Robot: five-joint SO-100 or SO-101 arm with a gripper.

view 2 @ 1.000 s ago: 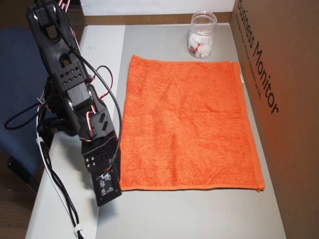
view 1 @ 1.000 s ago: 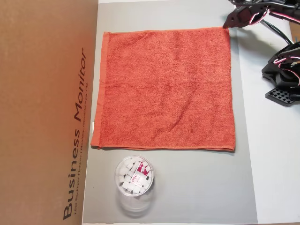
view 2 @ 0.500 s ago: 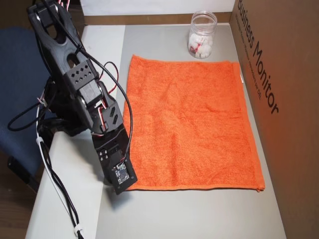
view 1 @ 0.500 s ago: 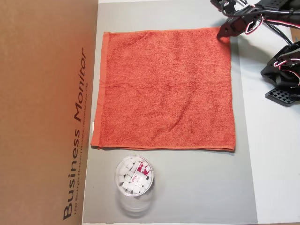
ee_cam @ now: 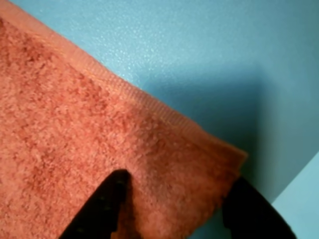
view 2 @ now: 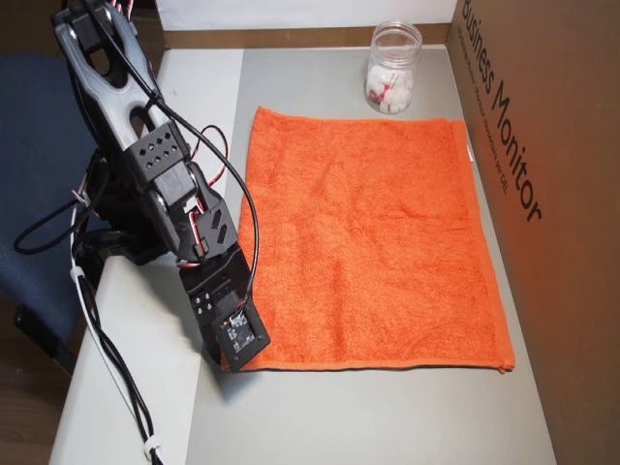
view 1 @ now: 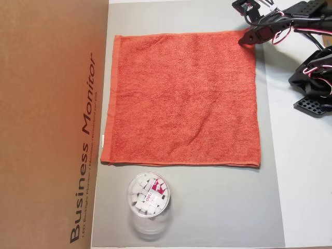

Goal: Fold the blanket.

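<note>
Gripper tips and towel corner partly out of sight

In an overhead view the arm's wrist covers the near left corner of the towel, so the gripper's tips are hidden there; in the wrist view the gripper shows only as two dark blurred fingers cut by the bottom edge, the corner between them, contact unclear. The arm runs off the top and right edges of the other overhead view. The tub's white contents are too small to name, and the box's smaller print is unreadable
</note>
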